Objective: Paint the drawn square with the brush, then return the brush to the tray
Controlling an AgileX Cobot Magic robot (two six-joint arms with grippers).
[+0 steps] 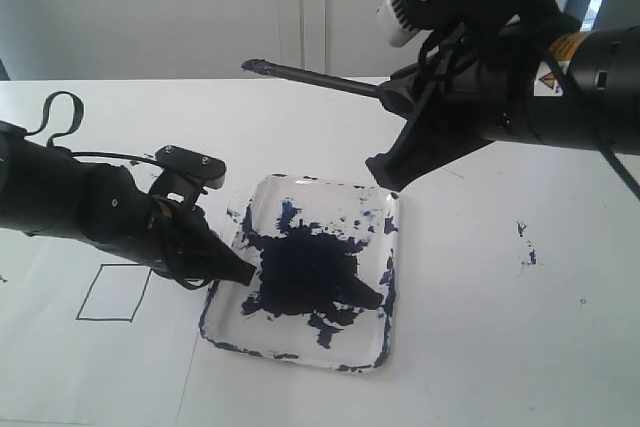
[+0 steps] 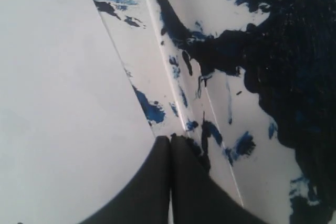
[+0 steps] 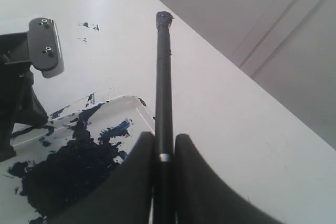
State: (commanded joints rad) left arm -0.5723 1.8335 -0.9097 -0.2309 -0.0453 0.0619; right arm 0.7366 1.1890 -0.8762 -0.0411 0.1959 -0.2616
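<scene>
Exterior: blank black-outlined square (image 1: 114, 292) sits left of paint-blotted clear plastic tray (image 1: 292, 355). Left wrist: left end effector (image 2: 170, 140), pinched together empty, hovers over tray's rim. Right wrist: right end effector (image 3: 164, 141) clamps long black brush (image 3: 163, 77) aloft; tip should tilt down, clearing left arm (image 3: 21, 103).

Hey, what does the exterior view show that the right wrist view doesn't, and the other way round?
Only the exterior view: the drawn square, outlined in black and unpainted, left of the tray.
Only the right wrist view: a silver band on the brush handle, right where the right claw pinches it.
Both: the brush held up off the table, its tip pointing away from the claw, and the tray with its dark blue blot.
</scene>
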